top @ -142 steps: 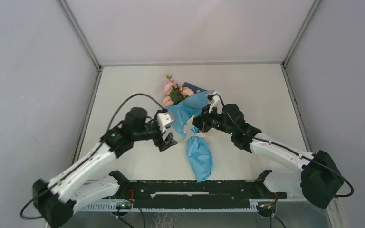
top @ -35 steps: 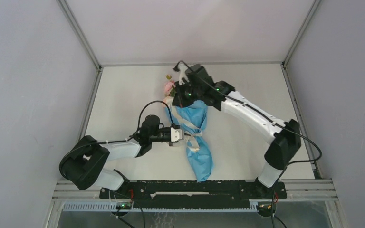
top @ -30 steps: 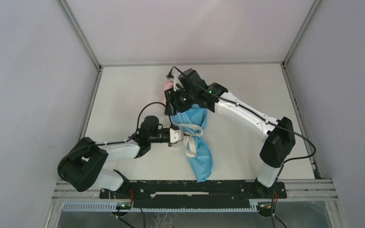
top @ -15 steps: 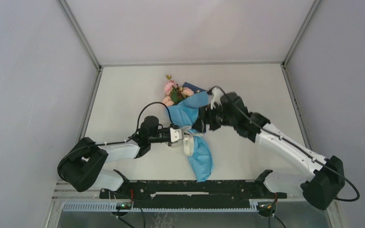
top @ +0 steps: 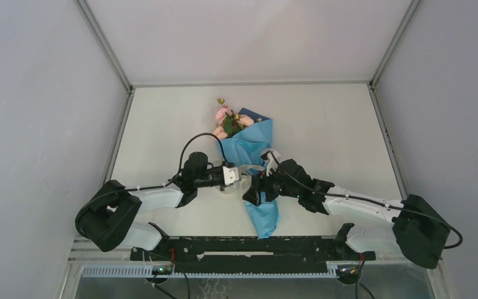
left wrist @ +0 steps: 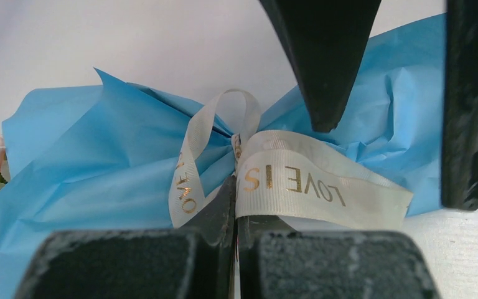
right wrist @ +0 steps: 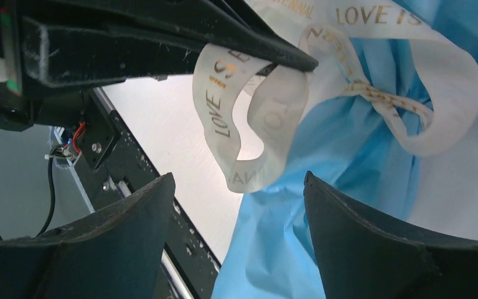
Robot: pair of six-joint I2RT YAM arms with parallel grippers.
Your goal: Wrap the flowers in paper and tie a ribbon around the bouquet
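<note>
The bouquet (top: 256, 146) lies on the table, a blue paper (left wrist: 93, 156) cone with the flowers (top: 226, 118) at its far, wide end. The cream ribbon (left wrist: 299, 184), printed "LOVE IS", is looped round the cone's waist. My left gripper (top: 241, 182) is shut on a ribbon strand, which is pinched between its fingertips (left wrist: 227, 205). My right gripper (top: 253, 190) hovers just right of it over the cone's narrow part. Its jaws stand wide open with a ribbon loop (right wrist: 249, 174) hanging between them, untouched. In the left wrist view the right gripper's two black fingers (left wrist: 323, 62) hang above the ribbon.
A black rail (top: 255, 246) runs along the near edge, close under the cone's tip (top: 264, 232). Grey walls enclose the white table (top: 336, 124) on three sides. The left arm's cable (top: 193, 140) arcs beside the flowers.
The right arm swung back from the flower end to the ribbon at the cone's waist, and its jaws opened wide. The left gripper closed on the ribbon.
</note>
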